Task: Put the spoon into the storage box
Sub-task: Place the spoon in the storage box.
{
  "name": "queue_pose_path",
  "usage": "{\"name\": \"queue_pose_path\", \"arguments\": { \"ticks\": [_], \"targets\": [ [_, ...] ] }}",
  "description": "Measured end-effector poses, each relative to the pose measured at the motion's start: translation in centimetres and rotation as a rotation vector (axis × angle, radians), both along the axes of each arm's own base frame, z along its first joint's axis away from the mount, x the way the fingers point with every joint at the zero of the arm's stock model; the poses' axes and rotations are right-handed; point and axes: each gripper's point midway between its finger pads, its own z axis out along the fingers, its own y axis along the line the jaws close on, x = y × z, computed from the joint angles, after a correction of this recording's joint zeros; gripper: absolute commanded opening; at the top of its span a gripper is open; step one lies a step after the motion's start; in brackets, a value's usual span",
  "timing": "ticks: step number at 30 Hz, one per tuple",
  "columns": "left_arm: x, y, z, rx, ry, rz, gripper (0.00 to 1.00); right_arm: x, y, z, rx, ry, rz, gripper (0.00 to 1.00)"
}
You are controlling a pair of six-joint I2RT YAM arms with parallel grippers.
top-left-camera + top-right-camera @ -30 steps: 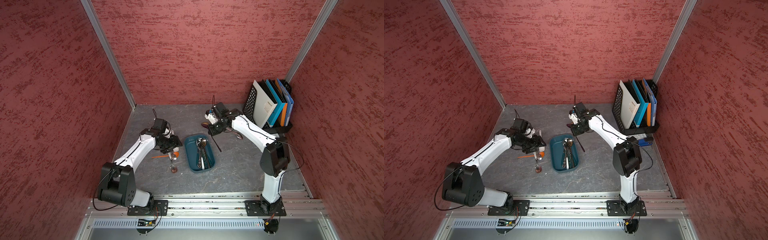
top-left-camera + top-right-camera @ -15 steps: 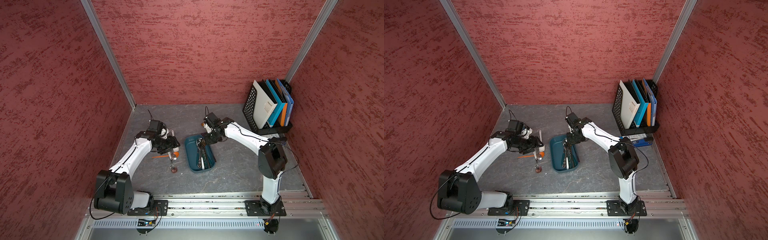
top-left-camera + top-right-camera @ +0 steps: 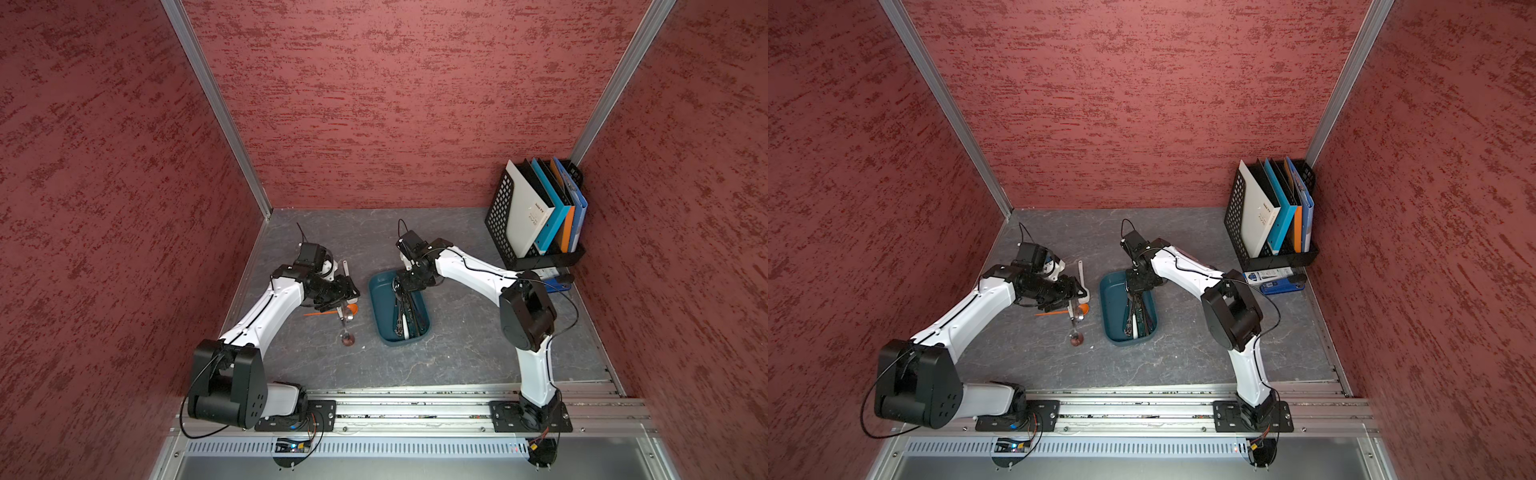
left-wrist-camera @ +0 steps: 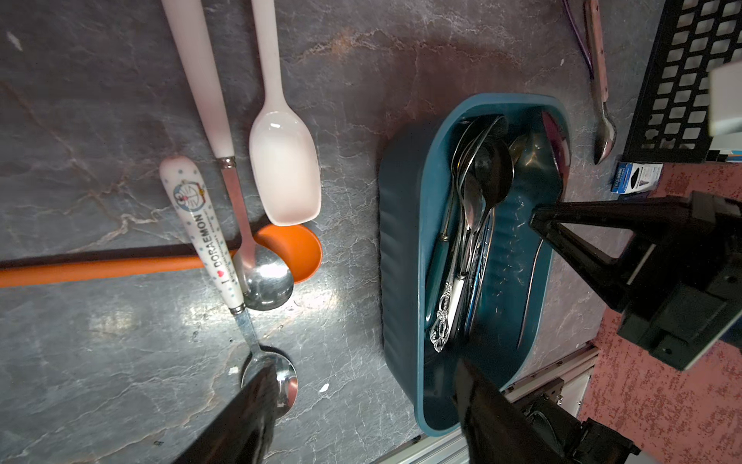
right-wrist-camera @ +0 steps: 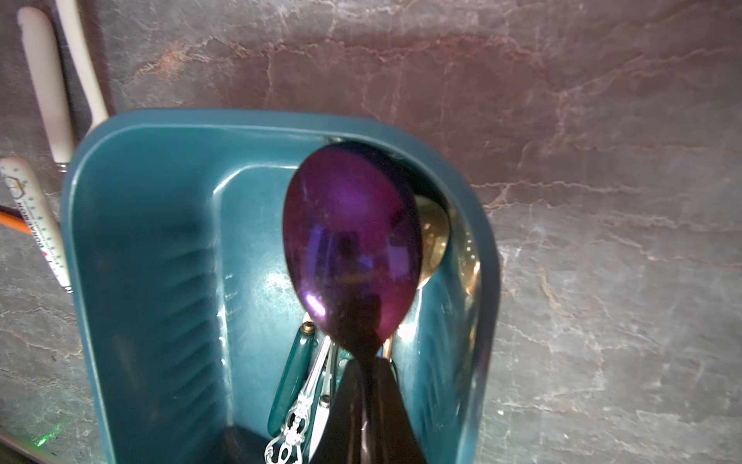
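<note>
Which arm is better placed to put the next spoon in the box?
Right, probably. The right end effector is shut on a purple spoon over the box. The left end effector is open above spoons on the table, holding nothing.

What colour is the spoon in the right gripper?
Shiny purple spoon, clearest in the right wrist view.

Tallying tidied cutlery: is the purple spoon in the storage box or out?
In, but not released: the purple spoon is within the storage box walls, over other cutlery, neck clamped in the right end effector.

Left fingers [image 4: 241, 418] apart, right fingers [image 5: 341, 422] together
</note>
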Motion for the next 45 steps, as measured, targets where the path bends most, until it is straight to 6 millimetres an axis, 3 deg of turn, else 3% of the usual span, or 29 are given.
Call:
{"name": "queue_pose_path", "arguments": {
  "ticks": [12, 19, 25, 32, 40, 45],
  "targets": [
    [-0.2, 0.0, -0.1, 0.002, 0.007, 0.000, 0.73, -0.1, -0.4, -2.2, -0.040, 0.027, -0.023, 0.04],
    [-0.2, 0.1, -0.2, 0.008, 0.009, 0.000, 0.73, -0.1, -0.4, -2.9, -0.051, 0.034, -0.025, 0.23],
    [-0.4, 0.1, -0.4, 0.024, 0.015, -0.001, 0.73, 0.0, -0.3, -2.9, -0.045, 0.018, -0.025, 0.33],
    [0.0, 0.1, 0.1, 0.067, 0.012, -0.009, 0.73, -0.2, -0.5, -0.8, -0.031, -0.023, -0.010, 0.38],
    [1.8, -1.1, 1.1, 0.123, -0.014, -0.053, 0.73, 0.1, -1.6, 3.4, -0.039, -0.143, 0.088, 0.42],
    [2.3, -1.7, 1.1, 0.143, -0.011, -0.072, 0.73, 1.5, -3.1, 4.2, -0.065, -0.180, 0.147, 0.44]
  ]
}}
